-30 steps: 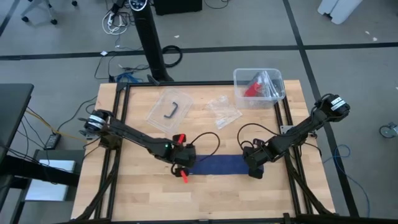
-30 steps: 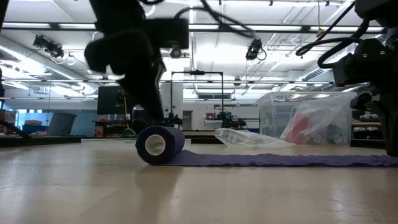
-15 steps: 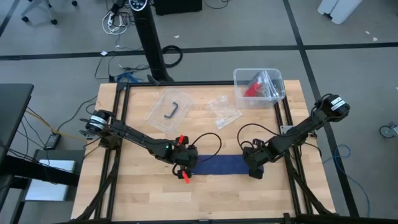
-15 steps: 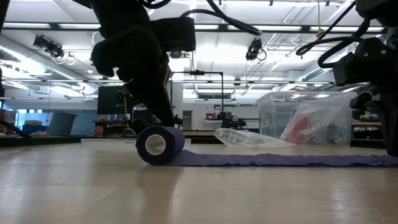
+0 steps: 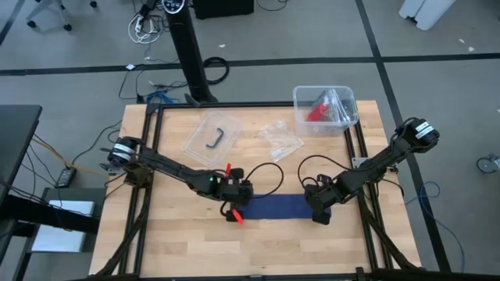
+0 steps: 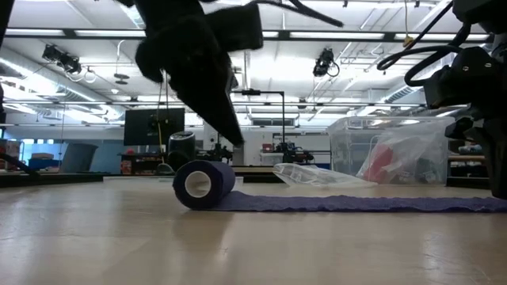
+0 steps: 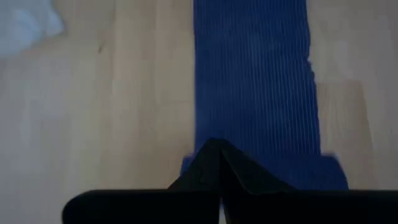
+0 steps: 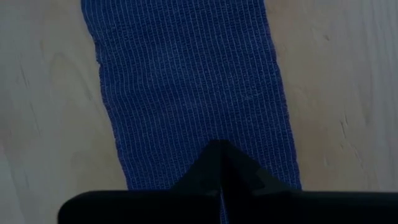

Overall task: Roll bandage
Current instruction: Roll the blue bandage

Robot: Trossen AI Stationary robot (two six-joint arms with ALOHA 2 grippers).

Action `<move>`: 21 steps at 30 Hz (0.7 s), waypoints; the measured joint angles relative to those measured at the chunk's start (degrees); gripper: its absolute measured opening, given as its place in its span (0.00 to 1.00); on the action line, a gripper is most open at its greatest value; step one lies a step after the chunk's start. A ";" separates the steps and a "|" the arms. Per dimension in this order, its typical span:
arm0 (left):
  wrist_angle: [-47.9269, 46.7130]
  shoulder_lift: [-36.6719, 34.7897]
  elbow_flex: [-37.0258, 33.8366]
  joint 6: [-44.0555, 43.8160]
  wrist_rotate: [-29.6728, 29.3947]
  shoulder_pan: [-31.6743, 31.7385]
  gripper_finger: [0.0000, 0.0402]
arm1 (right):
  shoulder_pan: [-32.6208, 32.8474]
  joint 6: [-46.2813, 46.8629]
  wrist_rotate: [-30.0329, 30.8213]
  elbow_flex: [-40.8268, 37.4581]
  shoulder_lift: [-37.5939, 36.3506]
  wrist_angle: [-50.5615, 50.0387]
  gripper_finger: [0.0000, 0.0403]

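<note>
1. The left gripper (image 5: 237, 204) is sitting with its two dark fingers pressed together into one point, holding nothing. It is leaning over the rolled end of the long dark navy-blue strip of soft ribbed fabric, the bandage (image 5: 277, 206).

2. Right under and just ahead of that closed tip, the low view is showing a small blue roll (image 6: 203, 184) resting on the pale wooden table (image 5: 172, 234). The flat tail is running away from it toward the other arm.

3. The right gripper (image 5: 319, 209) is also pinched shut and empty, its tip pointing down at the far end of the strip. From its own wrist view the flat ribbed fabric (image 8: 186, 87) is stretching straight ahead of the fingers, so it is probably pinning that end.

4. Well beyond both claws, a clear plastic bin (image 5: 325, 108) with a red item inside and a clear plastic bag (image 5: 281, 139) are lying out of the way.

5. Risk here: the left tip is hovering above the roll rather than clamping it, so an off-centre shove could skew the roll and wind it into a cone.

6. Another risk: if the right tip is bearing down too lightly, the tail could drag along and the roll would slide instead of turning.
</note>
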 joint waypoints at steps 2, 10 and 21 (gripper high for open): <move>-5.99 -0.52 1.65 -1.17 -2.22 -0.43 0.00 | 0.00 0.00 0.00 0.00 0.00 -0.01 0.00; -12.87 0.02 1.06 -4.00 -3.53 -0.57 0.00 | 0.00 0.00 0.00 0.00 0.00 0.03 0.00; -4.30 0.08 -3.69 -4.31 -2.67 0.24 0.00 | 0.00 -0.36 0.00 0.00 0.00 0.40 0.00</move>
